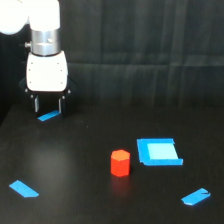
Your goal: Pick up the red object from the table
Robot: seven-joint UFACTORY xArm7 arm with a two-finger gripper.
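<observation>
Closest to me, low on the exterior view's right, a small flat blue piece (195, 197) lies slantwise on the black table (75, 165). Across from it, low on the exterior view's left, a second flat blue strip (23, 189) lies at an angle too. Between them and a little farther back stands the red object (120, 163), a small red-orange hexagonal block, upright on the tabletop with nothing touching it. Just beside it, toward the exterior view's right, sits a larger blue square piece (159, 151) with a paler centre and a raised-looking rim; the block and this square are near each other, though whether they touch I cannot tell.

Well apart from the block, far back on the exterior view's left, the white arm (42, 30) comes down to its gripper (48, 105). The two dark fingers (36, 104) hang spread apart, nothing held between them. Right below the tips lies another small blue sliver (48, 117) on the table; whether the fingertips reach it is hard to judge. A dark curtain (150, 40) closes off the back.
</observation>
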